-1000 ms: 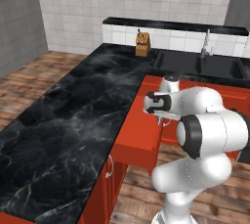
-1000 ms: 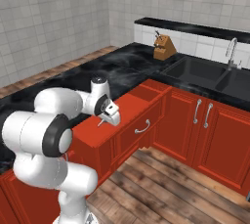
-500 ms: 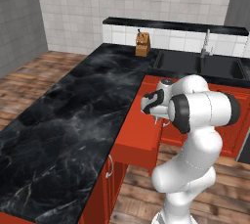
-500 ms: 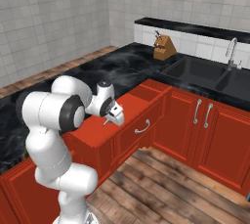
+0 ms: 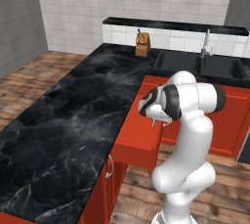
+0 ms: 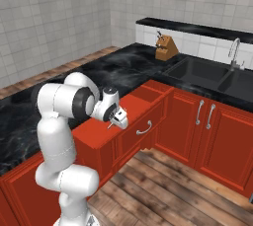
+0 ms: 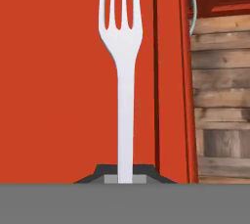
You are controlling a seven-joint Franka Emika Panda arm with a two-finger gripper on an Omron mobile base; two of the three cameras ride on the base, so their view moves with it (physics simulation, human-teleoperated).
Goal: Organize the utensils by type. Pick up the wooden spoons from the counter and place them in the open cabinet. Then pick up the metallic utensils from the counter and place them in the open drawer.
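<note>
My gripper (image 7: 125,176) is shut on the handle of a silvery metal fork (image 7: 125,71), one of the metallic utensils. The fork's tines point away from the hand. Behind it lies the flat red inside of the open drawer (image 7: 58,81). From the base views the gripper (image 6: 118,120) (image 5: 154,118) hangs low over the drawer (image 6: 96,127) (image 5: 139,142), near its front wall. The black marble counter (image 5: 63,120) (image 6: 118,67) runs beside the drawer and bears no utensils. The wooden spoons are out of view.
A wooden knife block (image 5: 142,44) (image 6: 166,48) stands at the back of the counter beside the sink (image 5: 205,64) (image 6: 207,72) with its faucet. The drawer front carries a curved grey handle (image 6: 144,130) (image 7: 191,8). Wooden floor (image 7: 219,100) lies beyond the drawer front.
The hand has sunk a little toward the drawer with the fork in it. The arm's elbow has swung over from lying sideways to standing upright.
</note>
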